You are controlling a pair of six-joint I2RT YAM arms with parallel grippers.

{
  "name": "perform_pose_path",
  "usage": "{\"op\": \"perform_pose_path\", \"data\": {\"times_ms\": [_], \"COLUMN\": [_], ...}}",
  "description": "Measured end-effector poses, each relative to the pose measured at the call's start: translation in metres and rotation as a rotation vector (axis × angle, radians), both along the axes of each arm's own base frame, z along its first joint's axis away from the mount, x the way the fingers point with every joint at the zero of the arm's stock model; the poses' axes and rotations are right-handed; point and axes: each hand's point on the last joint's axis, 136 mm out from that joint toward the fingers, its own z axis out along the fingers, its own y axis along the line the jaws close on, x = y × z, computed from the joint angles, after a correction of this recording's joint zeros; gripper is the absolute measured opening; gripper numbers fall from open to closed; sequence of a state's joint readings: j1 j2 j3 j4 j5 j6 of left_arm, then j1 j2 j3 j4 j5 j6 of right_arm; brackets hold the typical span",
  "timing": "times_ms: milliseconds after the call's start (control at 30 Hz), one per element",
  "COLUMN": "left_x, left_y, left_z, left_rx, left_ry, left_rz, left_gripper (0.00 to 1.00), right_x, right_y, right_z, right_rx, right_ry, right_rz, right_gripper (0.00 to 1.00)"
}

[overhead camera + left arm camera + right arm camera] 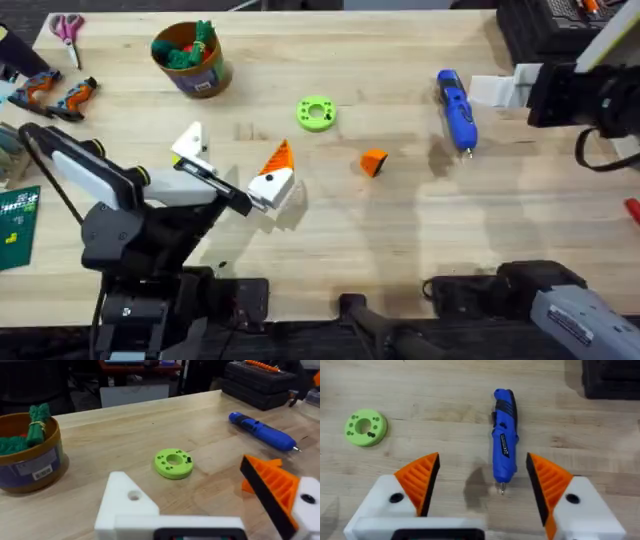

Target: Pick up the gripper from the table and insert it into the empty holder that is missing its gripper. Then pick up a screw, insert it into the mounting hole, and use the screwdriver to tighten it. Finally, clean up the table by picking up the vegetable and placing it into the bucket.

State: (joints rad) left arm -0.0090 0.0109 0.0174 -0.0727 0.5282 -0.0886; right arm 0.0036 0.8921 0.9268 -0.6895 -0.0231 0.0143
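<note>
I'm seeing the right gripper point(482, 487) hovering with fingers spread wide over the blue screwdriver point(503, 440), not touching it. The left gripper point(210, 510), fingers wide, is missing one orange pad. The loose orange gripper point(373, 161) is lying mid-table; the bucket point(190, 58) is sitting far left.

you get overhead looking down, forward over table point(420, 230); both wrist views sit low, close; all share green ring disc point(316, 113), screwdriver point(456, 108).

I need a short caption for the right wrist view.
Right hand, open, hovers above the blue screwdriver, green ring to one side.
</note>
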Motion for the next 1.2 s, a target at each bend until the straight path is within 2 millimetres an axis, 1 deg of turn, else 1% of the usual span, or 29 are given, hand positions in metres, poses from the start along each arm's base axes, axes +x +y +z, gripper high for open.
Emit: {"op": "perform_pose_path", "data": {"times_ms": [267,733,867,1033,1200], "left_x": [0.000,-0.001,-0.006,-0.019,-0.028], "left_y": [-0.001,-0.002,-0.009,-0.026,-0.036], "left_z": [0.000,0.000,0.000,0.000,-0.001], "left_rx": [-0.073,-0.070,-0.061,-0.008,0.021], "left_ry": [0.043,0.040,0.036,0.003,-0.019], "left_rz": [0.001,-0.006,-0.060,-0.187,-0.268], "left_gripper": [0.986,0.986,0.986,0.986,0.986], "right_x": [0.000,0.000,0.000,0.000,-0.004], "right_y": [0.000,0.000,0.001,0.003,0.006], "right_z": [0.000,0.000,0.000,0.000,-0.003], "right_rx": [0.000,0.000,0.007,0.018,0.031], "right_ry": [0.000,0.000,0.000,0.001,0.022], "right_rz": [0.000,0.000,0.001,0.011,0.021], "right_gripper": [0.993,0.994,0.994,0.993,0.993]}}
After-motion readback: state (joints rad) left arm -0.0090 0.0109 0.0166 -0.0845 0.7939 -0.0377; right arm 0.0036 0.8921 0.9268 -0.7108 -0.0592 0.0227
